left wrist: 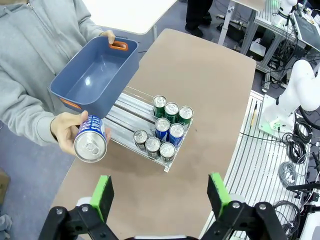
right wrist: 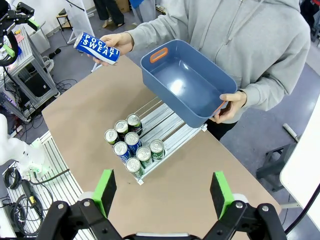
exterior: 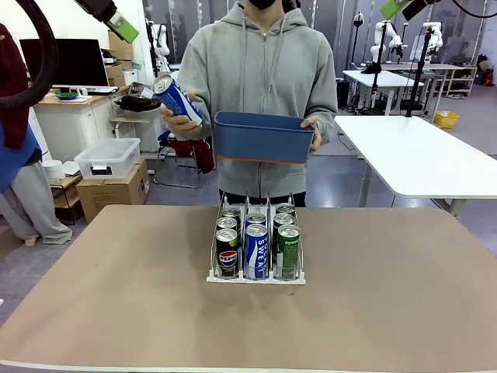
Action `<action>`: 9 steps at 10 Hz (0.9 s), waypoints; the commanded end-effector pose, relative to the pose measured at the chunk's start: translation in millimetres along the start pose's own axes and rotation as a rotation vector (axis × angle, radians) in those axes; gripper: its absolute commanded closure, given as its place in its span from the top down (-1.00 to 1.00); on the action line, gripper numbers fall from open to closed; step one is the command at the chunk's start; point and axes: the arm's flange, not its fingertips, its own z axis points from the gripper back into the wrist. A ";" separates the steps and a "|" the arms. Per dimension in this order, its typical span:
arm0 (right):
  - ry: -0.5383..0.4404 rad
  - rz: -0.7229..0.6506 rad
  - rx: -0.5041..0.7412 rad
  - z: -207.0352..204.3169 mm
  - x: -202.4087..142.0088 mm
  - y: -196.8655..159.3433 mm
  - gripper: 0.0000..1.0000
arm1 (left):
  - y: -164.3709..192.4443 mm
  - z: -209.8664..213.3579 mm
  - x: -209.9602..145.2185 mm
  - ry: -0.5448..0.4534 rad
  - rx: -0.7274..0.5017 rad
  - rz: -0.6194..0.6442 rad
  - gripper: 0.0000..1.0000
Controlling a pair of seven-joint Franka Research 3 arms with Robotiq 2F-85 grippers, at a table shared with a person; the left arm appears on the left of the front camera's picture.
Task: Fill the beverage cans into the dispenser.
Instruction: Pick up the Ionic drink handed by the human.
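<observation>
The clear three-lane dispenser [exterior: 256,278] [left wrist: 127,112] [right wrist: 170,125] stands mid-table. Several beverage cans [exterior: 255,250] [left wrist: 162,131] [right wrist: 132,145] sit at its robot-side end: black in the left lane, blue in the middle, green on the right. Behind it a person holds a blue can [exterior: 177,97] [left wrist: 91,141] [right wrist: 97,48] in one hand and an empty blue bin [exterior: 260,138] [left wrist: 95,75] [right wrist: 187,82] in the other. My left gripper [exterior: 123,27] [left wrist: 161,195] and right gripper [exterior: 396,8] [right wrist: 162,192] hang high above the table, both open and holding nothing.
The brown table [exterior: 116,295] carries the dispenser at its centre. A white table [exterior: 419,155] stands back right. A clear plastic box on a cardboard box [exterior: 109,159] sits on the floor at the left, beside another person at the frame edge.
</observation>
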 end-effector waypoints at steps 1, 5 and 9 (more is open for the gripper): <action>0.001 -0.002 0.001 0.1 -1.7 0.5 1.00 | 0.0 0.0 0.0 0.000 0.000 0.000 1.00; 0.001 -0.002 0.001 0.1 -1.7 0.5 1.00 | 11.7 -24.4 10.3 0.036 0.192 0.022 1.00; 0.001 -0.002 0.001 0.1 -1.7 0.5 1.00 | 20.6 -65.8 17.0 0.049 0.291 0.050 1.00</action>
